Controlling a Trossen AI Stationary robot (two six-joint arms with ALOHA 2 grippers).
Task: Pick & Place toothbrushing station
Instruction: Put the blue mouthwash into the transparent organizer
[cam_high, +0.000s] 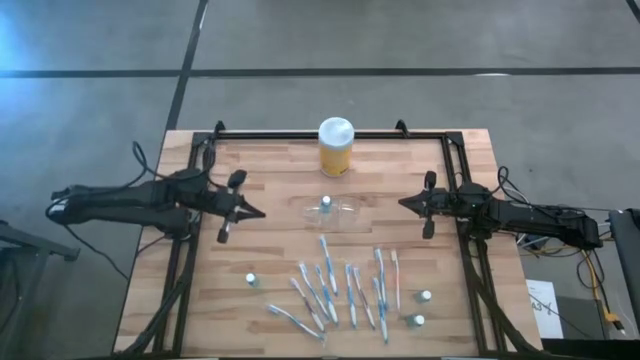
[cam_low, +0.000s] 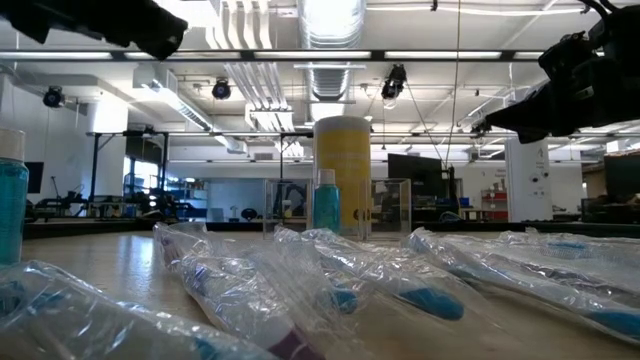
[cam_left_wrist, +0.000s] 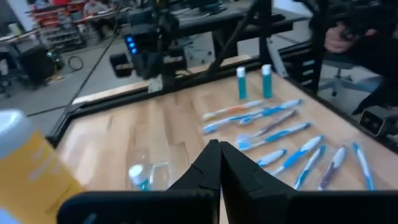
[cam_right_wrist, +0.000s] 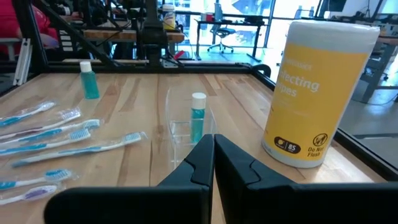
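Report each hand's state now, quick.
Left hand: closed, holding nothing.
Right hand: closed, holding nothing.

Two matte black robot arms flank the wooden table (cam_high: 270, 190), each built of slim jointed segments tapering to a two-finger gripper. The left gripper (cam_high: 262, 212) and right gripper (cam_high: 402, 203) have angular, wedge-shaped black fingers. Dark cables trail from both arms beyond the table's edges.

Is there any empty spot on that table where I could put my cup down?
Bare wood lies between the yellow jar and the table's left rail, and on the right past the clear holder. The near half is crowded with toothbrushes and small bottles.
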